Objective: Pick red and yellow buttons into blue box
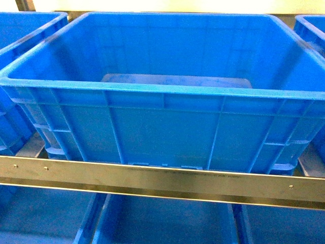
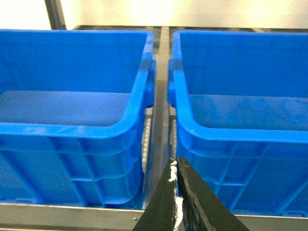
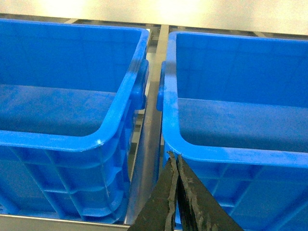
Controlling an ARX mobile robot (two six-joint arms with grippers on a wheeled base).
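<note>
Your blue box (image 1: 162,127) fills the head view: a deep blue crate with ribbed walls and a thick rolled rim, sitting on a shelf behind a metal rail (image 1: 162,178). Before neighbouring crates, your left claw (image 2: 177,168) and right claw (image 3: 175,163) are pressed together, holding nothing.

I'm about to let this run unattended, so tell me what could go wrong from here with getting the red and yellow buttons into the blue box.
1. No red or yellow button shows in any view, so the robot may have nothing to aim at yet.
2. Several near-identical crates sit side by side; the blue box could be confused with its neighbour.
3. The left gripper and right gripper both look shut and empty, aimed at the gaps between crates, close to their rims, so an advance might clip one.
</note>
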